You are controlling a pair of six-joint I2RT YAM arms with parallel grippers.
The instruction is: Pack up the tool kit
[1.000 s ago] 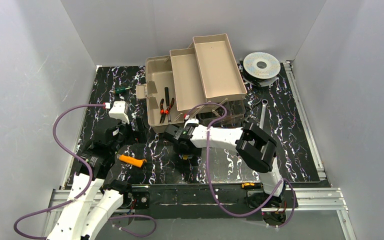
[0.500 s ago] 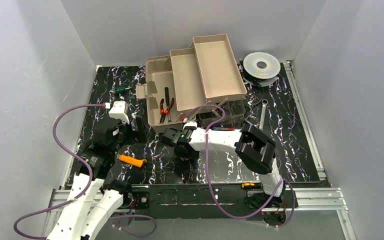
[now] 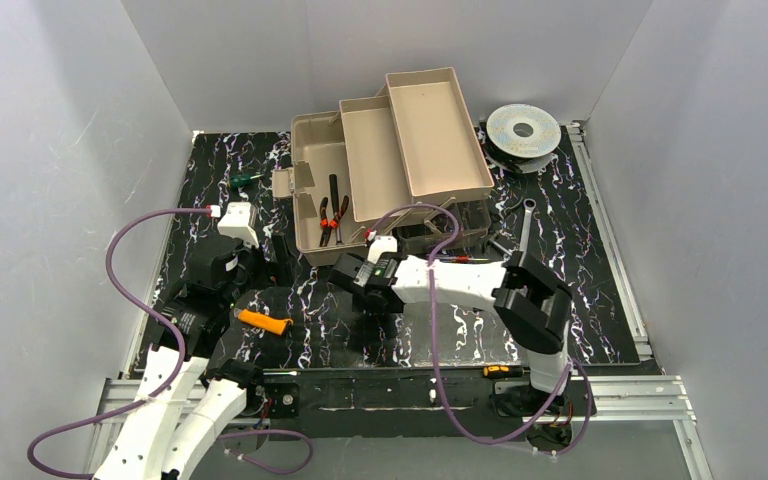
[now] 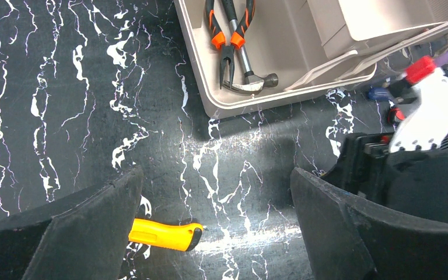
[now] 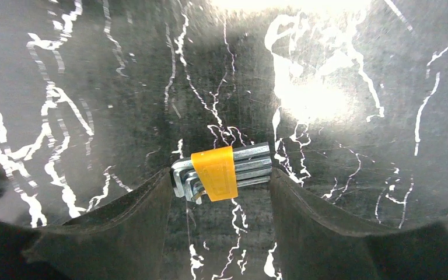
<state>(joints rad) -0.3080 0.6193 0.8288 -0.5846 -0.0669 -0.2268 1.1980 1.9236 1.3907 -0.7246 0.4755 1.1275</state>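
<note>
The taupe toolbox stands open at the back of the mat, its beige trays folded out to the right. Orange-handled pliers and a small hammer lie in its bottom. My right gripper points down at the mat in front of the box. It is shut on a silver hex key set in an orange holder, pinched crosswise between the fingertips. My left gripper hangs wide open over the mat, with nothing between its fingers. A yellow-handled tool lies by its left finger.
A round silver wire spool sits at the back right. A green-handled screwdriver lies left of the box and a silver bar tool lies to its right. The grey enclosure walls surround the mat. A metal rail runs along the near edge.
The right gripper has closed its fingers onto the hex key set. Its arm has risen slightly, elbow shifting right. The left arm has not moved.
</note>
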